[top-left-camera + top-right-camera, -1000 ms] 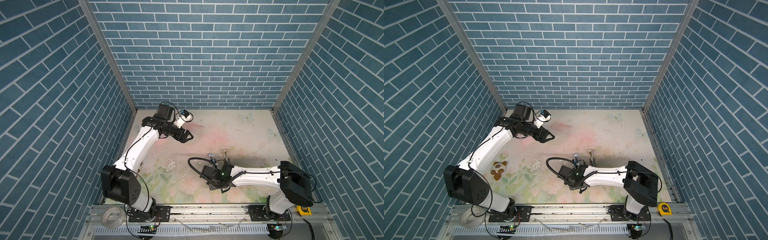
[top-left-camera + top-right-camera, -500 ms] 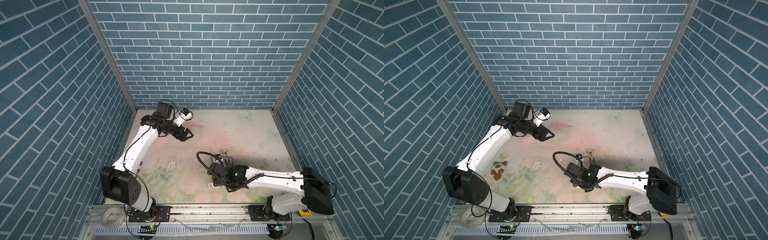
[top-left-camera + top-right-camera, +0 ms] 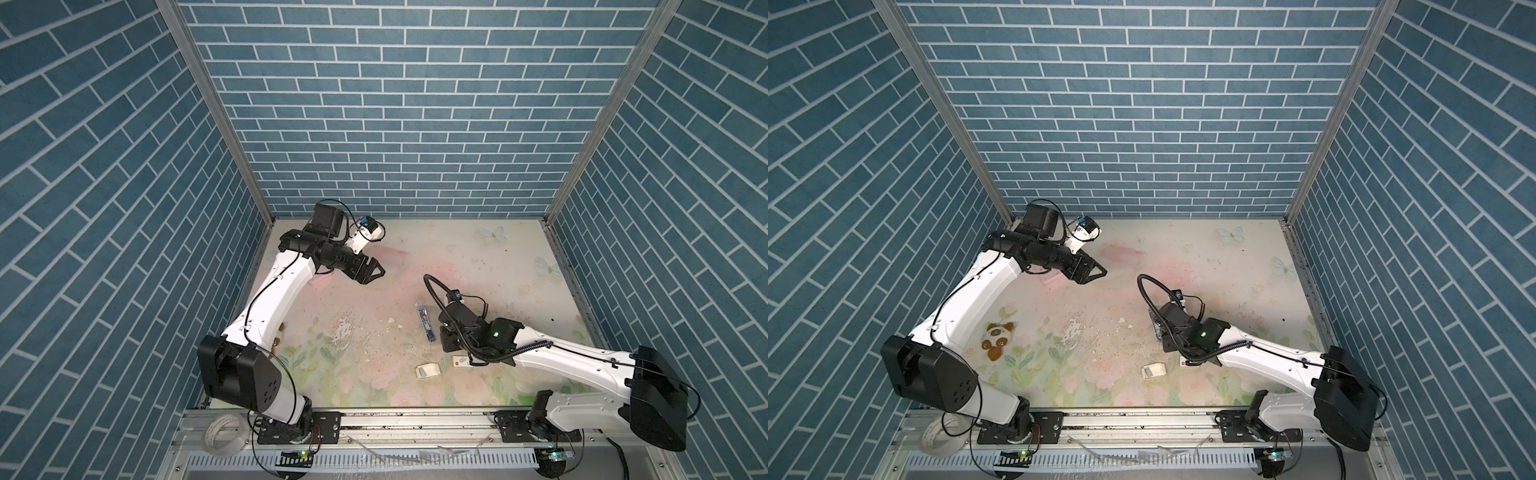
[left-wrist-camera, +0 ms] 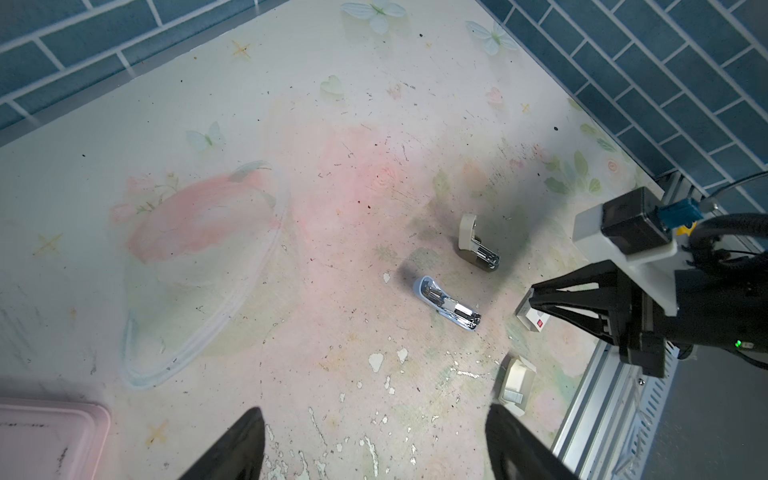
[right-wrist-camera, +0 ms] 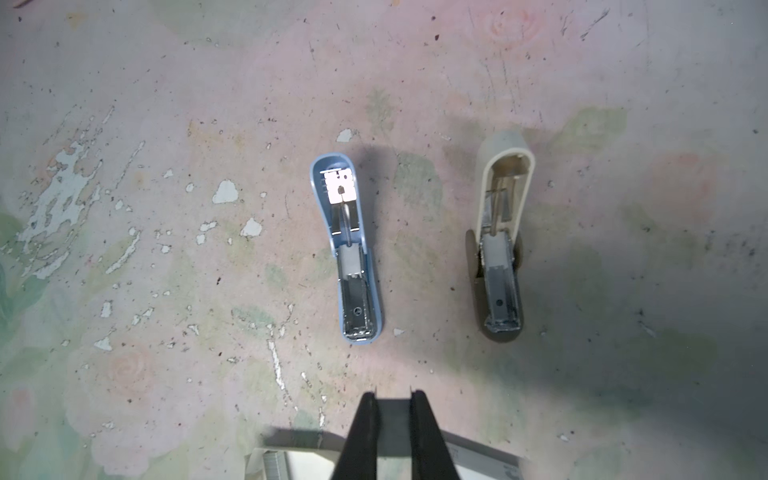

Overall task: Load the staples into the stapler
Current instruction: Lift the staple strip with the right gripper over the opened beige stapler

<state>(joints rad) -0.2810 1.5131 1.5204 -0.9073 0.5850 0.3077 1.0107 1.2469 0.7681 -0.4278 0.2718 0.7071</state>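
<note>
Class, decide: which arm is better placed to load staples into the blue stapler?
Right. The right tool hovers near the open blue plastic stapler, apparently pinching a dark-grey metal staple strip; the left tool is open, far off.

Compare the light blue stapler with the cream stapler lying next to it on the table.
Colour: the light blue plastic stapler has an all-blue shell; the cream plastic stapler has a grey-brown base. Pose: in the left wrist view the blue one lies folded out flat, while the cream one's lid stands up from its base. Shared: both are open, metal magazines exposed, lying side by side without touching.
</note>
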